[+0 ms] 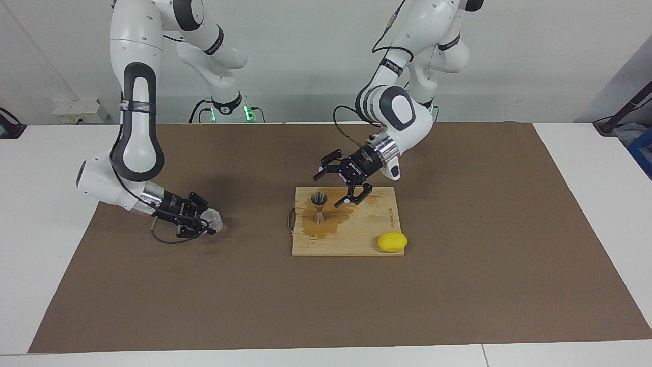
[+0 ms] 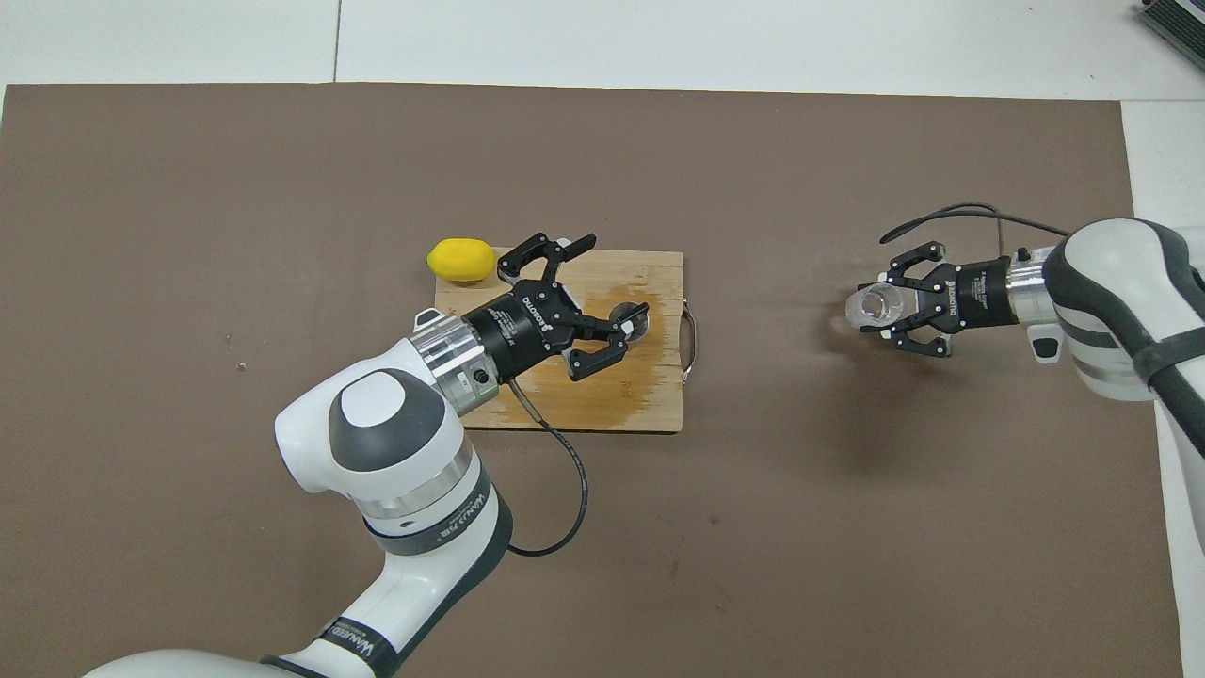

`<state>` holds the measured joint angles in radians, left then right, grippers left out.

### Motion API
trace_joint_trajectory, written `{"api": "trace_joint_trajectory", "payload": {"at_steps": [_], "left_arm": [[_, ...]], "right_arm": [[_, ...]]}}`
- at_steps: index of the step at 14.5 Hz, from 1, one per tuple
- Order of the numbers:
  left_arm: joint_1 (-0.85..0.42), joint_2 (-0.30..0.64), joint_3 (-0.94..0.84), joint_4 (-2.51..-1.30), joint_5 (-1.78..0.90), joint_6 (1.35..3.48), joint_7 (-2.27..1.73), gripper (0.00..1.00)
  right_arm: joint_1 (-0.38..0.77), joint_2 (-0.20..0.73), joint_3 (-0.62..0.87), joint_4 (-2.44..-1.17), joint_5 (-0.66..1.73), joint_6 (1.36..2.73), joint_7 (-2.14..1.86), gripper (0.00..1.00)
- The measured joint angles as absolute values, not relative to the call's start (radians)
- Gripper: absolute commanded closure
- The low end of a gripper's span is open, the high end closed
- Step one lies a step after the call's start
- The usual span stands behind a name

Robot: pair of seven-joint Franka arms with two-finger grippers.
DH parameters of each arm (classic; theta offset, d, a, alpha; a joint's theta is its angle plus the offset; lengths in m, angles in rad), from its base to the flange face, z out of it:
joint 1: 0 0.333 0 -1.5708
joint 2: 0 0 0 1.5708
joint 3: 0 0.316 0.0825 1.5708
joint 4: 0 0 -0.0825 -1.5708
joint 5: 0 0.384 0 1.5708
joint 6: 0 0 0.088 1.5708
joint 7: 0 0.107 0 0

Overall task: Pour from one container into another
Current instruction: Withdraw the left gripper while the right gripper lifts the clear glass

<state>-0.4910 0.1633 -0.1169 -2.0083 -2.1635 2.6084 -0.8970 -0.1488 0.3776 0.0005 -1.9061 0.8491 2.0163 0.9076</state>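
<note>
A small silver jigger (image 1: 319,206) (image 2: 629,323) stands upright on the wooden cutting board (image 1: 356,239) (image 2: 650,400), on a wet stain. My left gripper (image 1: 327,191) (image 2: 607,281) hangs open above the board, just beside and over the jigger, holding nothing. Seen from above, one of its fingertips (image 2: 636,310) overlaps the jigger's rim. Toward the right arm's end of the mat, my right gripper (image 1: 209,223) (image 2: 883,307) is shut on the clear glass tumbler (image 1: 216,220) (image 2: 868,303), low at the mat. I cannot tell whether the glass touches the mat.
A yellow lemon (image 1: 392,241) (image 2: 460,260) lies at the board's corner, on the side away from the robots. The board has a metal handle (image 1: 291,219) (image 2: 690,344) at the end toward the right arm. A brown mat (image 1: 458,285) covers the white table.
</note>
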Motion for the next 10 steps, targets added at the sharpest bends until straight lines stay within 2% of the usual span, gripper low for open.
{"api": "trace_joint_trajectory", "payload": {"at_steps": [6,10], "left_arm": [[-0.406,0.124,-0.097,-1.979,-1.801,2.61,-1.165,0.0],[-0.294,0.109,-0.091,-1.976,-1.438,2.496,-1.315,0.0]], "right_arm": [[-0.005,0.331,0.002,-1.848,0.695,2.065,1.164,0.47],[0.096,0.327,0.003,-1.775,0.567,2.066,1.36,0.49]]}}
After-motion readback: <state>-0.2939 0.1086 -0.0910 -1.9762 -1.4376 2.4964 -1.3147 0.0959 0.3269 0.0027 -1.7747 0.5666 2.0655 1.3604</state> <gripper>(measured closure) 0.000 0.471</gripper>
